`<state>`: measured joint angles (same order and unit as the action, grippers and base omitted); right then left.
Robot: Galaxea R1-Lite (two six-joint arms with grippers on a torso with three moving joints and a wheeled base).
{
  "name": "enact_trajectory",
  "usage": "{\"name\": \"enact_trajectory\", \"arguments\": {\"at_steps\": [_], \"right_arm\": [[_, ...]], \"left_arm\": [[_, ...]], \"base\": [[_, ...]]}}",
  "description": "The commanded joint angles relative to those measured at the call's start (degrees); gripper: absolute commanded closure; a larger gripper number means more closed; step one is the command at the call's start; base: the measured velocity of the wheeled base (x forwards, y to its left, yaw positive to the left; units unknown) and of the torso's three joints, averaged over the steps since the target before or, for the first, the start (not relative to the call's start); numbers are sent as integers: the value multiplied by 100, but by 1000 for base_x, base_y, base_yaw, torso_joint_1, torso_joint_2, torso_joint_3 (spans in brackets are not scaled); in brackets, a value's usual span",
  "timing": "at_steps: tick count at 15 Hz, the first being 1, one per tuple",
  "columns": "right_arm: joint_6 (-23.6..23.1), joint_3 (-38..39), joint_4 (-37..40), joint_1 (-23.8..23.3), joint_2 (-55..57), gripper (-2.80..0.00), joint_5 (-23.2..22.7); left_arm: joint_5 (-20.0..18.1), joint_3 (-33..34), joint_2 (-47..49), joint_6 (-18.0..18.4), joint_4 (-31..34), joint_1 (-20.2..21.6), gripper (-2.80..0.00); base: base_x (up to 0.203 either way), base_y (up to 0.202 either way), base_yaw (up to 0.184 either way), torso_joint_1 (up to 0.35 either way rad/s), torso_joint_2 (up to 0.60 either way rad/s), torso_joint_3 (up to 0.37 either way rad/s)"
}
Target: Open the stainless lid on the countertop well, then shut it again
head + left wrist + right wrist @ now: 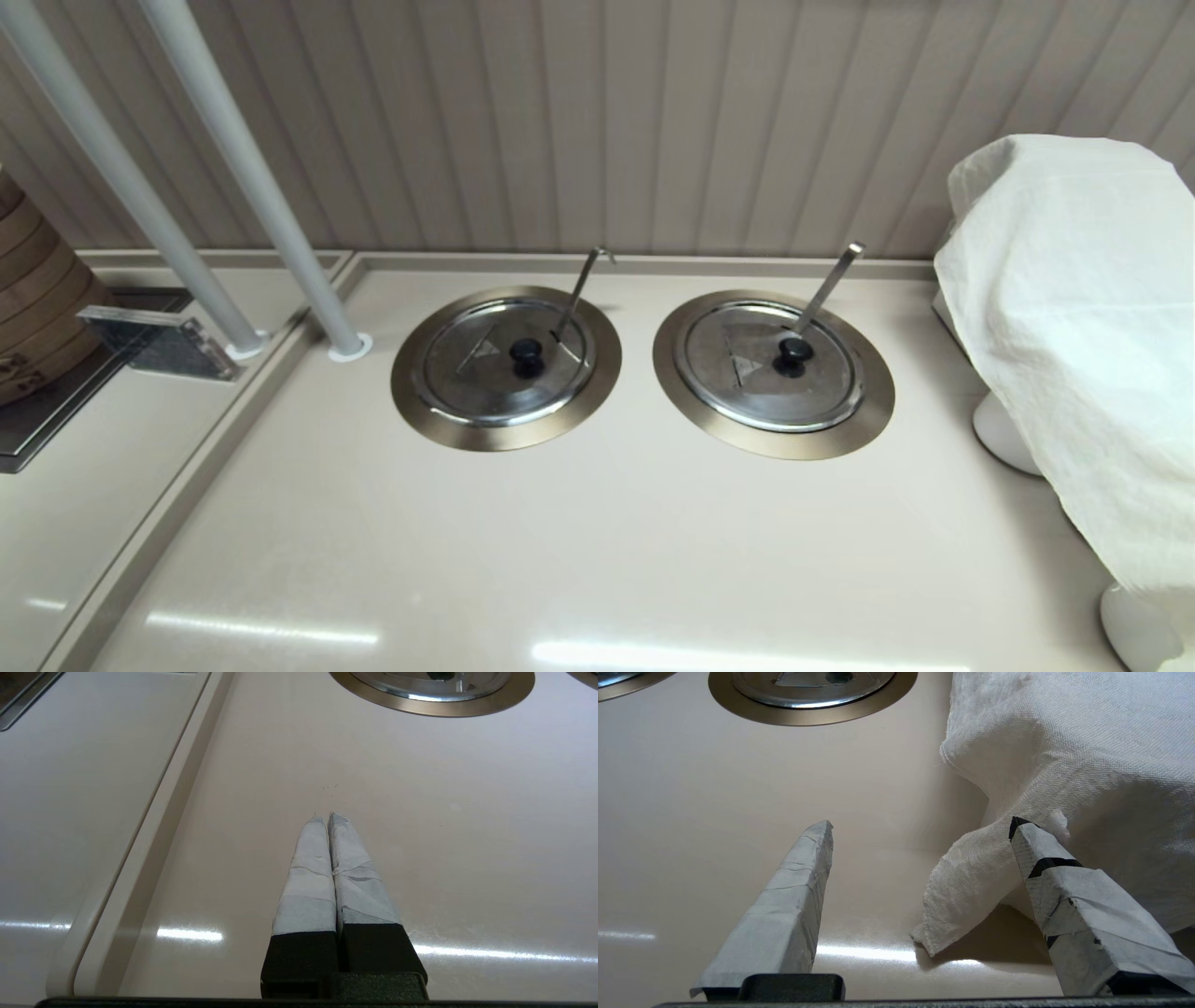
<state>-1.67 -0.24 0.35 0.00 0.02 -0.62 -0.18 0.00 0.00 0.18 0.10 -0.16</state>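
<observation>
The stainless lid (pixel 504 359) with its black knob (pixel 526 353) lies shut on the left countertop well (pixel 411 392). Its thin hook-tipped rod (pixel 581 285) leans out through the lid's notch toward the wall. Neither gripper shows in the head view. In the left wrist view, my left gripper (pixel 325 817) is shut on nothing, low over bare counter, a good way short of the well's ring (pixel 434 707). In the right wrist view, my right gripper (pixel 920 823) is open and empty, beside a white cloth (pixel 1064 765).
The twin lid (pixel 770 364) with a flat straight handle (pixel 831 280) sits in the right ring (pixel 667 359). A white cloth (pixel 1074 327) drapes something at the far right. Two slanted white poles (pixel 243 168) and a bamboo steamer (pixel 33 299) stand left, past a raised counter seam (pixel 233 420).
</observation>
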Motion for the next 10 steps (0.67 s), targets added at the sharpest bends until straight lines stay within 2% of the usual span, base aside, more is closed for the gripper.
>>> {"name": "enact_trajectory", "arguments": {"at_steps": [1, 10], "right_arm": [[0, 16, -26, 0, 6, -280, 1], [-106, 16, -35, 0, 6, -280, -26]], "left_arm": [[1, 9, 9, -1, -1, -2, 0], [1, 9, 9, -1, -1, -2, 0]], "base": [[0, 0, 0, 0, 0, 0], [0, 0, 0, 0, 0, 0]]}}
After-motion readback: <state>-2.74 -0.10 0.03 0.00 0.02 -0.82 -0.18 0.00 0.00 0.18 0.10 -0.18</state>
